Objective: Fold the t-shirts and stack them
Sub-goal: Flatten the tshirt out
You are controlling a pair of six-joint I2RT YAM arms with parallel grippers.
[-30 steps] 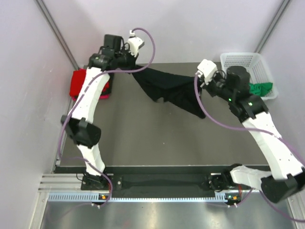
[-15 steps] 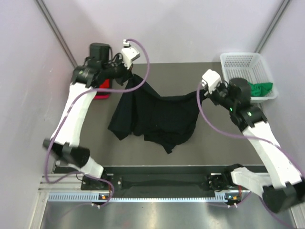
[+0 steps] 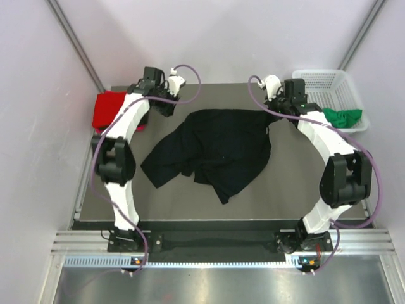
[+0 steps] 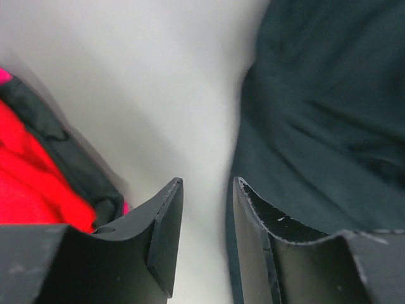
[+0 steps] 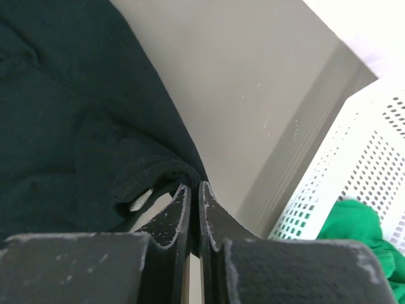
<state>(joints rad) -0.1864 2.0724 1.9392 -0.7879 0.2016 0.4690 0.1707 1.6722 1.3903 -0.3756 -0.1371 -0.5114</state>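
Observation:
The black t-shirt (image 3: 212,145) lies crumpled and partly spread on the middle of the table. At its far left corner my left gripper (image 3: 169,106) stands open with nothing between its jaws (image 4: 205,190); the black cloth (image 4: 329,114) lies just to the right of them. My right gripper (image 3: 273,109) is shut on the shirt's far right edge (image 5: 193,185), where the black cloth (image 5: 63,95) bunches over the fingertips. A red t-shirt (image 3: 109,109) (image 4: 25,183) sits folded at the table's far left, with a pink edge under it. A green t-shirt (image 3: 345,117) (image 5: 361,228) lies in the basket.
A white mesh basket (image 3: 323,79) (image 5: 373,145) stands at the far right corner, close to my right gripper. The table's back edge runs just behind both grippers. Purple cables loop from both wrists.
Both arms brought the black shirt down from the air onto the table. The left gripper has opened and let go of its corner; the right gripper still holds.

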